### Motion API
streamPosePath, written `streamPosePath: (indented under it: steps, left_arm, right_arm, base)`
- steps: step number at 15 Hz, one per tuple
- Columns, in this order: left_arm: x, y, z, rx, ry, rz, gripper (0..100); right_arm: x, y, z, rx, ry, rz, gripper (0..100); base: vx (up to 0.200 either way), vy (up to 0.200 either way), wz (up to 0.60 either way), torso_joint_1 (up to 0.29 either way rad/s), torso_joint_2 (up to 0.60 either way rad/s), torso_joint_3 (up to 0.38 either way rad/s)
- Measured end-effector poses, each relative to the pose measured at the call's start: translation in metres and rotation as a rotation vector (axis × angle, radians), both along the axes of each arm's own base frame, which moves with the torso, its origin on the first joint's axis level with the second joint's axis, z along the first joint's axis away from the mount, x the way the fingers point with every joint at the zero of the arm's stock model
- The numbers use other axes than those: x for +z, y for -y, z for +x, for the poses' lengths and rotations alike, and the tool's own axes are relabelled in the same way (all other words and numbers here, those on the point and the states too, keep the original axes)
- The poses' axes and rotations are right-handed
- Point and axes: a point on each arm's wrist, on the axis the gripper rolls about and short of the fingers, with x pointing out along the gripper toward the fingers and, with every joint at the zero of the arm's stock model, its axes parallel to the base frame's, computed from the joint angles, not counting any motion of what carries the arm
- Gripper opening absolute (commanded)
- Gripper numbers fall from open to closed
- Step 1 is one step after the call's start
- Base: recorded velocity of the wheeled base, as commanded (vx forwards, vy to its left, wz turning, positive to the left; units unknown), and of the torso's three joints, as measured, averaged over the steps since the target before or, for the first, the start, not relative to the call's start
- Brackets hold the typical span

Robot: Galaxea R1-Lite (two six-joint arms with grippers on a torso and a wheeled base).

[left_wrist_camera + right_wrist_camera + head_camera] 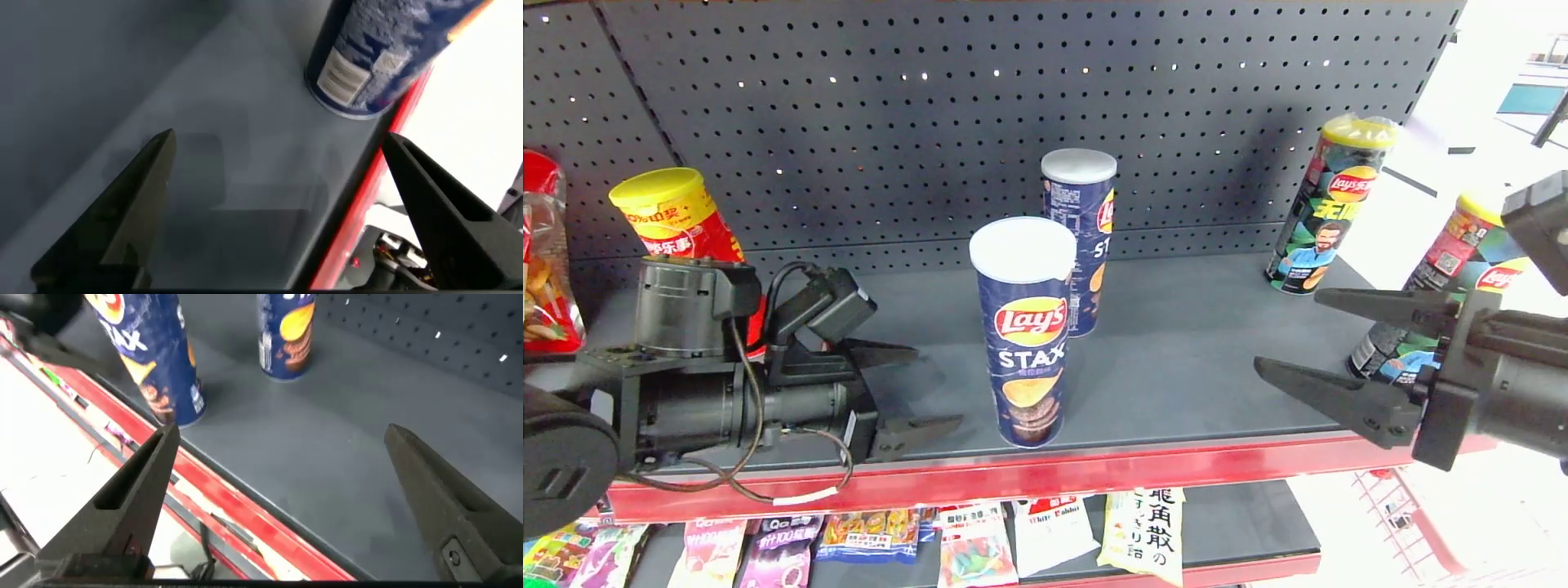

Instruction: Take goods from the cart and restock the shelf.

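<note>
Two blue chip cans stand upright on the grey shelf board. The front can is near the red front edge; the back can stands just behind it. My left gripper lies low over the board to the left of the front can, open and empty. In the left wrist view that gripper frames bare board, with the front can beyond it. My right gripper hovers open and empty at the shelf's right end. In the right wrist view, both cans stand past the right gripper.
A red-and-yellow can stands behind my left arm, with a snack bag at the far left. A green-and-black can stands at the back right, another behind my right gripper. The pegboard wall backs the shelf. Snack packets fill the lower shelf.
</note>
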Motion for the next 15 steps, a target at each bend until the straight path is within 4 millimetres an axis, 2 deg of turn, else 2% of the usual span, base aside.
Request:
streamPosePath:
  steps: [7, 15]
  left_arm:
    - [-0.003, 0.021, 0.023, -0.029, -0.001, 0.009, 100]
    - [-0.008, 0.033, 0.037, -0.046, -0.007, 0.013, 100]
  right_arm:
    - [0.008, 0.005, -0.001, -0.017, 0.027, 0.019, 100]
    - [0.009, 0.005, 0.001, -0.028, 0.029, 0.021, 100]
  base:
    - [0.000, 0.000, 0.00, 0.000, 0.00, 0.000]
    - [0.000, 0.000, 0.00, 0.000, 0.00, 0.000]
